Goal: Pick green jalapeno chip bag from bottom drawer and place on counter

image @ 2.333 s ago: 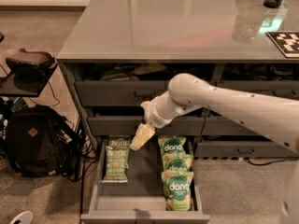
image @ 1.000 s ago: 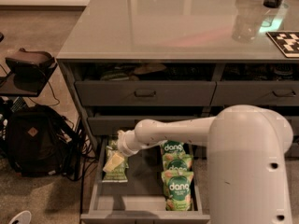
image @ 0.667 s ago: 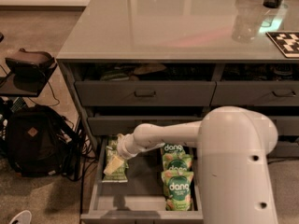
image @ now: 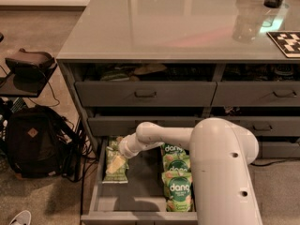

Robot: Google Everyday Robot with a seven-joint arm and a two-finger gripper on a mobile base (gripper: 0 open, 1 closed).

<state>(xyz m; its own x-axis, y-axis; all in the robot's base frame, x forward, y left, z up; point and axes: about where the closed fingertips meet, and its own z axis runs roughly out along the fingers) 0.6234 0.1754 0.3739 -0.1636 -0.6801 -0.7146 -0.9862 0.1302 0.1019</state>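
The arm has sunk lower, its pale gripper (image: 116,163) now over the flat, crinkly pale-green chip bag (image: 116,176) at the left of the deep dark-grey bottom drawer (image: 140,191), whether closed I cannot tell; the bag is probably light, slippery and crushable, best pinched at an edge.

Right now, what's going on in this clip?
The robot's arm reaches down into the open bottom drawer, with its gripper down at the green jalapeno chip bag at the drawer's left side. The bag lies on the drawer floor, not yet lifted. The dang bags sit to the right; the counter above awaits it.
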